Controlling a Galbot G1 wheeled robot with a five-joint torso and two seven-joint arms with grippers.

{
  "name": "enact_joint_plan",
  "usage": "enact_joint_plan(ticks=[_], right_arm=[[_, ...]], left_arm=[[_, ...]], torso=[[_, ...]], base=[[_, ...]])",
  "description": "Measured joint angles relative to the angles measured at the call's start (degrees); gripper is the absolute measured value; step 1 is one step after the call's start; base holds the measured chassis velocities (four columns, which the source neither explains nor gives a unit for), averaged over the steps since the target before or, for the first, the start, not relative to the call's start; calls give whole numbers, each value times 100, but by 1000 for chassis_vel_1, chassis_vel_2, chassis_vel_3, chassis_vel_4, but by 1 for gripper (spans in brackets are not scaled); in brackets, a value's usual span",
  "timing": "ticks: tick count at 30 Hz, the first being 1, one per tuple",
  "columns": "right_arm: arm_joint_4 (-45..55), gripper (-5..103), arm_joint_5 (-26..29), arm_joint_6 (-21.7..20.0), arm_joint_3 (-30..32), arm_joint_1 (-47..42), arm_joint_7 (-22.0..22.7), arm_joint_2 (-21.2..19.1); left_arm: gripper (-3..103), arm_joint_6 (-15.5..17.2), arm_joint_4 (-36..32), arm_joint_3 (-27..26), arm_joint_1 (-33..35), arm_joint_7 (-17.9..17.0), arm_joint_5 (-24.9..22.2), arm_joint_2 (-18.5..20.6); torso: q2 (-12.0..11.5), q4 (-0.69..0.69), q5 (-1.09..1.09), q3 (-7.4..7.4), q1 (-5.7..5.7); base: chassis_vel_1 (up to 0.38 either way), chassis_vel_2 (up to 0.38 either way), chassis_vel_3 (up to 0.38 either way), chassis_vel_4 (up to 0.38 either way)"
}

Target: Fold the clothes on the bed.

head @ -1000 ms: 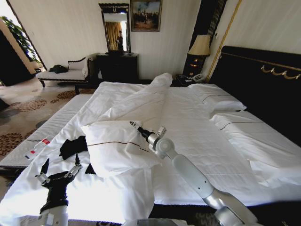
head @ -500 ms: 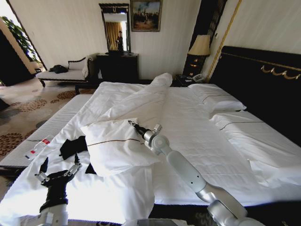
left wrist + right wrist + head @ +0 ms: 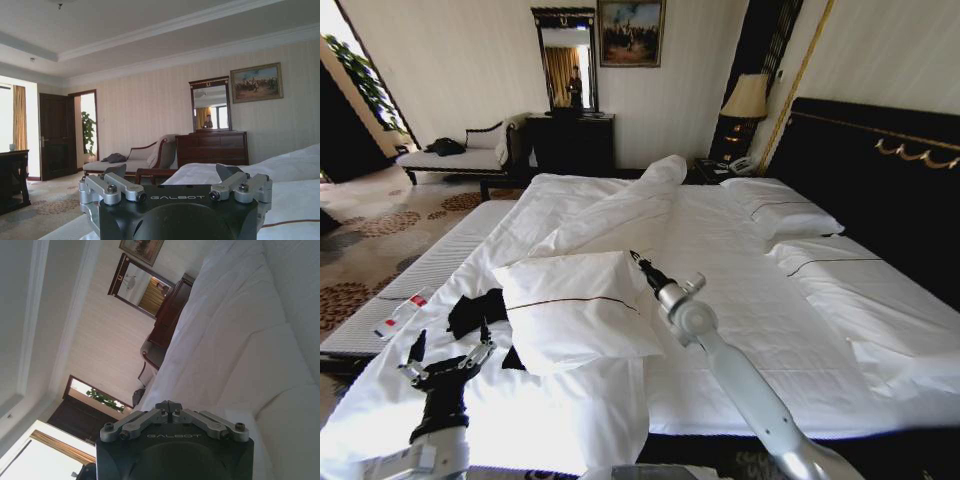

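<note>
Right gripper [image 3: 638, 260]: closed on nothing; in the right wrist view the fingertips meet. It is stretched over the bed, just beside the far right corner of the pillow [image 3: 575, 305].
Left gripper [image 3: 447, 352]: open, fingers spread wide. It hovers low over the sheet at the near left side of the bed, close to the shirt but apart from it.
Shirt [image 3: 477, 311]: black, crumpled, lying on the white sheet at the left side of the bed. The pillow lies on part of it; a small dark corner shows at the pillow's near edge.
Bed [image 3: 760, 300]: white sheets, duvet rumpled along the middle, dark headboard on the right.
Bottle [image 3: 402, 312]: red and white, left of the shirt.
Step in hand: I judge the folding is not started; the shirt is not yet flat and not yet free.
Next move needs: probably the pillow off the shirt first, then a grasp on an edge of the cloth to spread it out.
</note>
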Motion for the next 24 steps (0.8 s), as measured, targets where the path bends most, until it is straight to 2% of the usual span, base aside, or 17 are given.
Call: enact_joint_plan(ticks=[3,4,6,9,12,14,15,17,18,22,24], right_arm=[[14,0,-62,-65,44,-78,28,-85],[-4,-3,-74,-81,45,-78,41,-82],[-116,1,-96,-123,31,-27,107,1],[-357,18,-83,-171,-123,240,243,302],[-499,23,-59,-212,-264,448,319,435],[-678,34,-43,-247,-425,688,360,534],[-678,34,-43,-247,-425,688,360,534],[-871,45,47,-276,-556,930,392,623],[-871,45,47,-276,-556,930,392,623],[-1160,67,199,-348,-812,1320,462,786],[-1212,67,199,-356,-871,1375,463,817]], left_arm=[[100,2,44,72,-22,-2,39,0],[100,2,50,88,-22,-2,53,0],[100,2,50,107,-5,-3,80,4],[100,2,-30,-11,57,-25,30,54],[100,7,-56,-126,75,-47,-39,83],[100,16,-58,-211,77,-61,-88,93],[100,16,-58,-211,77,-61,-88,93],[100,20,-46,-231,73,-62,-98,84],[100,20,-46,-231,73,-62,-98,84],[100,21,7,-286,51,-62,-120,80],[100,21,20,-307,41,-63,-137,86]], torso=[[1,2,-1,0,0],[0,2,-1,0,0],[0,3,-2,0,0],[0,5,-1,1,0],[0,5,-2,1,1],[0,5,-3,0,0],[0,5,-3,0,0],[0,3,-3,1,1],[0,3,-3,1,1],[0,3,-3,1,1],[0,3,-3,1,1]], base=[[0,0,0,0],[0,0,0,0],[0,0,0,0],[0,0,0,0],[0,0,0,0],[0,0,0,0],[0,0,0,0],[0,0,0,0],[0,0,0,0],[0,0,0,0],[0,0,0,0]])
